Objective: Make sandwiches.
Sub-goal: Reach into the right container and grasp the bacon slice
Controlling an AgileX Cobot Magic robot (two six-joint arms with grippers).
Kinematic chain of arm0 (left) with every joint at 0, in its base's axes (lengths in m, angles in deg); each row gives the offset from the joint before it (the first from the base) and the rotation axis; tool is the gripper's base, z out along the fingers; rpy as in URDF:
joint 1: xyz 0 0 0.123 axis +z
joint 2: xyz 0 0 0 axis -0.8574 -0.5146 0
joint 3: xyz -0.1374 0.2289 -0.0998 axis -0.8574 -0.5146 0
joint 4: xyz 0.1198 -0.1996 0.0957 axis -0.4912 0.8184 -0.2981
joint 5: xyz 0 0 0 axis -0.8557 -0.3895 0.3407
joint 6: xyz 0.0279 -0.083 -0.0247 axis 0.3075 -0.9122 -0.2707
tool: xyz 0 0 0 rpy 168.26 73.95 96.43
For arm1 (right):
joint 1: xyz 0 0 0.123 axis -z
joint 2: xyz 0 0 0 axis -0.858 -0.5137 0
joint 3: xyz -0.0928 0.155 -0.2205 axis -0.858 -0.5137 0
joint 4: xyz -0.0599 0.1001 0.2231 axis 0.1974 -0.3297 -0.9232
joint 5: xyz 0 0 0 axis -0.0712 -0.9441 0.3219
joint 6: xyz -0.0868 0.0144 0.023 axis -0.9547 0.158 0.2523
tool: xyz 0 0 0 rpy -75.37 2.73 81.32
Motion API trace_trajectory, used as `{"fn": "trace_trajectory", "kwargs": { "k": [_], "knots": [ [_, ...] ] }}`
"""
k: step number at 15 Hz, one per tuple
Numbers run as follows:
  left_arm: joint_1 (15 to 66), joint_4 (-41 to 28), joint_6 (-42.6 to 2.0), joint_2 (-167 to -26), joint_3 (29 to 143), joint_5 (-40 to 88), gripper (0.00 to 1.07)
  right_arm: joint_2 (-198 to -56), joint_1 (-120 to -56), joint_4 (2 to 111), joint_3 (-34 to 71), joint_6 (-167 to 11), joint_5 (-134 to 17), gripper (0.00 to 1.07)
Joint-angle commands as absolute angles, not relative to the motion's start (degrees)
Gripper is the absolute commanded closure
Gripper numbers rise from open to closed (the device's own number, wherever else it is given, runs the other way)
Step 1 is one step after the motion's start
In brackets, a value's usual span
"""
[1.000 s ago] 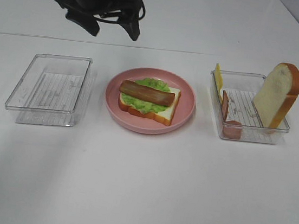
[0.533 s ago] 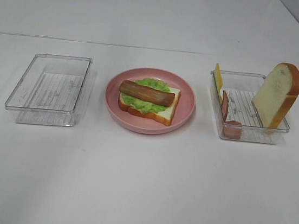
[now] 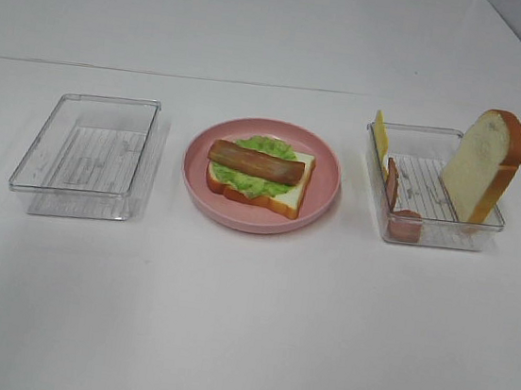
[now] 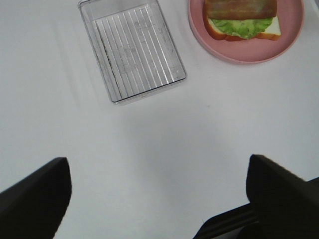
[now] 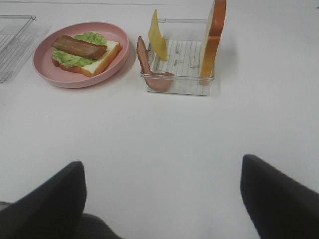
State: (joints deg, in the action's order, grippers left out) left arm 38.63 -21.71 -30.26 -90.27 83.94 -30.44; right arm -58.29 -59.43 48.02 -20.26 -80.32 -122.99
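The half-built sandwich [image 3: 259,174] lies on a pink plate [image 3: 322,198]: a bread slice, green lettuce [image 3: 265,145] and a brown bacon strip [image 3: 256,162] on top. An upright bread slice [image 3: 485,164], yellow cheese [image 3: 380,134] and another bacon strip [image 3: 392,183] stand in the right clear tray [image 3: 421,129]. Neither gripper shows in the exterior view. My left gripper [image 4: 159,199] is open and empty high above the table, with the stack [image 4: 241,20] far off. My right gripper [image 5: 159,199] is open and empty, well back from the tray [image 5: 184,87].
An empty clear tray [image 3: 85,150] sits left of the plate and also shows in the left wrist view [image 4: 132,50]. The white table runs on toward the front edge. The right wrist view shows the plate [image 5: 75,79], cheese [image 5: 158,42] and upright bread [image 5: 213,37].
The left arm, which hung over the back left of the table, has pulled up and left out of the exterior view. The food and trays have not moved.
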Motion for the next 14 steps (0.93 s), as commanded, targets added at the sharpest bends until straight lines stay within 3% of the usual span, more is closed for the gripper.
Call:
{"fn": "trace_trajectory", "kwargs": {
  "k": [1, 10, 14],
  "knots": [
    [38.6, -21.8, -30.6, -76.5, 72.8, -25.5, 0.17, -57.5, -59.2, 47.7, -20.3, -80.2, -122.5, 0.27],
    [38.6, -21.5, -26.7, -31.9, 47.7, -26.3, 0.17, -57.5, -59.2, 46.1, -20.3, -80.1, -122.4, 0.27],
    [38.6, -22.7, -24.5, -26.8, 46.2, -28.0, 0.17, -62.7, -59.2, 47.4, -19.2, -78.7, -119.6, 0.28]
  ]
}}
